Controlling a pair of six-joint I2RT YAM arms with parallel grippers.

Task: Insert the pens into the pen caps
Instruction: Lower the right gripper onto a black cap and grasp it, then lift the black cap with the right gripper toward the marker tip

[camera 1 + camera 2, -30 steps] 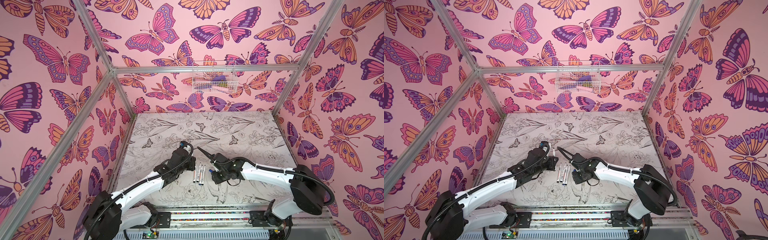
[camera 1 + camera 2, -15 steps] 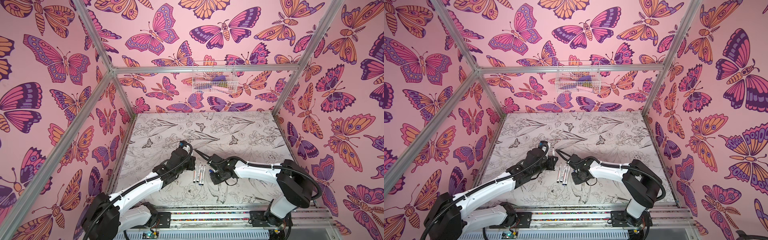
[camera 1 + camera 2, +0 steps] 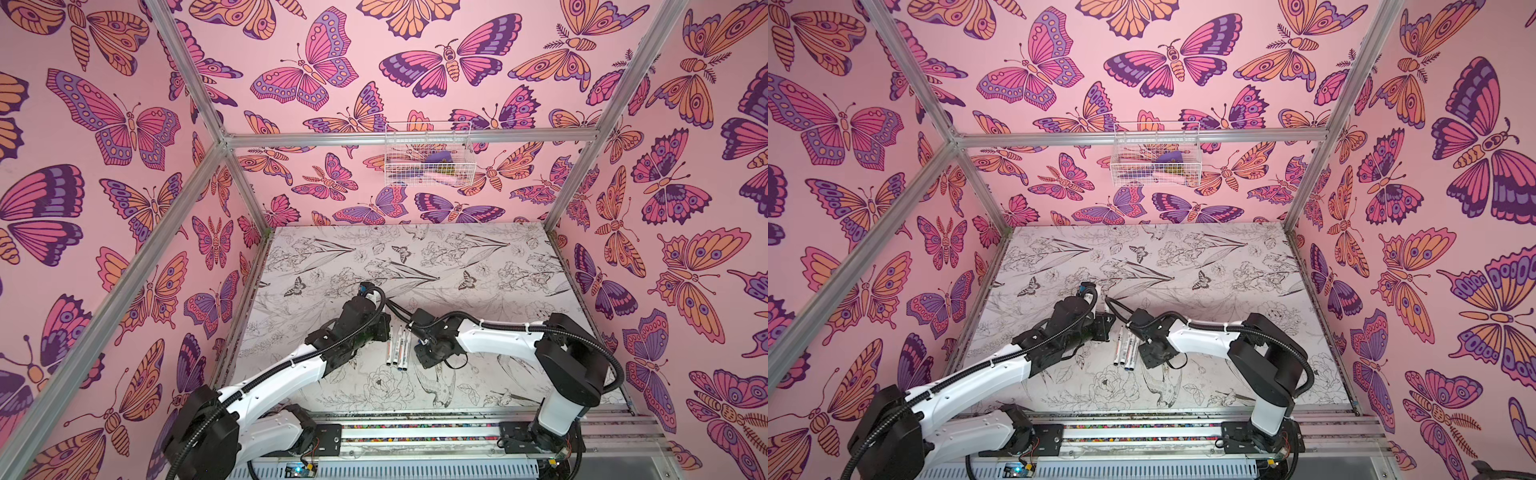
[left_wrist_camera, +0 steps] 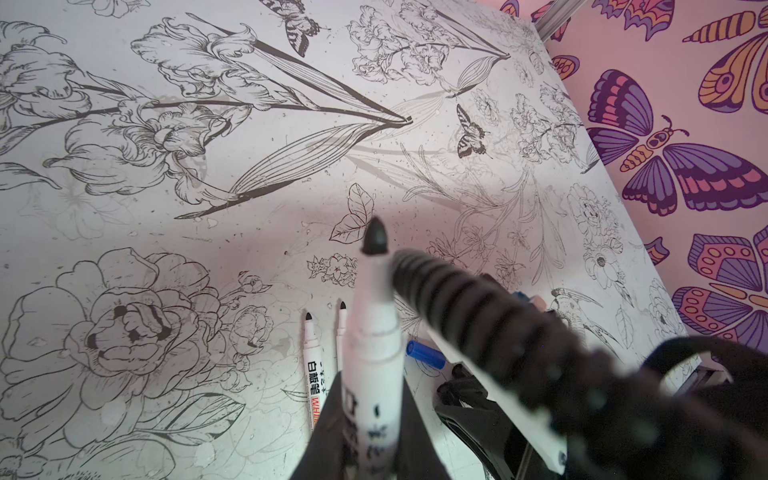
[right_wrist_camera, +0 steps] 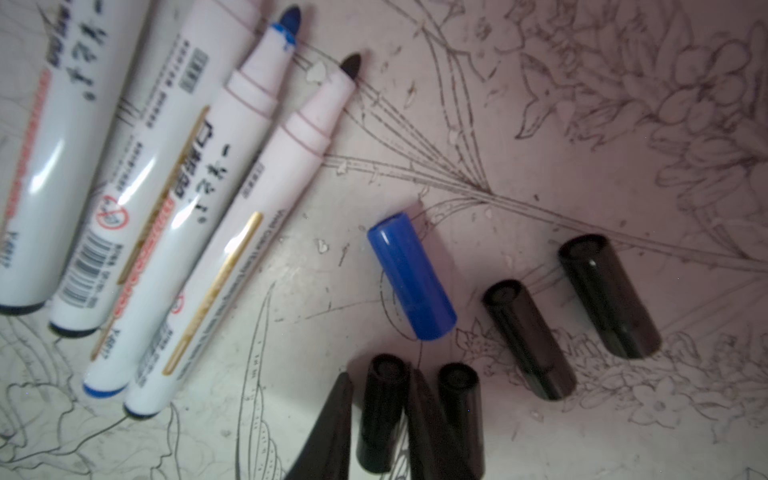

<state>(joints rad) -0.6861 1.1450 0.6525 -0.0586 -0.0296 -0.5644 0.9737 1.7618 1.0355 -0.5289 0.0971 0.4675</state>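
Note:
My left gripper (image 4: 370, 384) is shut on a white pen (image 4: 374, 328) whose black tip points away from the wrist, above the table. Four more pens (image 3: 397, 347) lie side by side between the two arms in both top views. The right wrist view shows one of them to be a blue-tipped pen (image 5: 199, 187). Beside them lie a blue pen cap (image 5: 411, 276) and two free black caps (image 5: 530, 338). My right gripper (image 5: 380, 378) is down on the table, shut on another black cap (image 5: 382, 411). A further black cap (image 5: 461, 415) lies just outside one finger.
A white wire basket (image 3: 428, 160) hangs on the back wall, well above the table. Butterfly-papered walls close in the left, right and back. The right arm's ribbed cable (image 4: 457, 299) passes close beside the held pen. A metal rail (image 3: 415, 432) runs along the table's front edge.
The right gripper's jaws have closed in on the black cap. The right arm's elbow has swung inward toward the middle. The left arm has held still with its pen.

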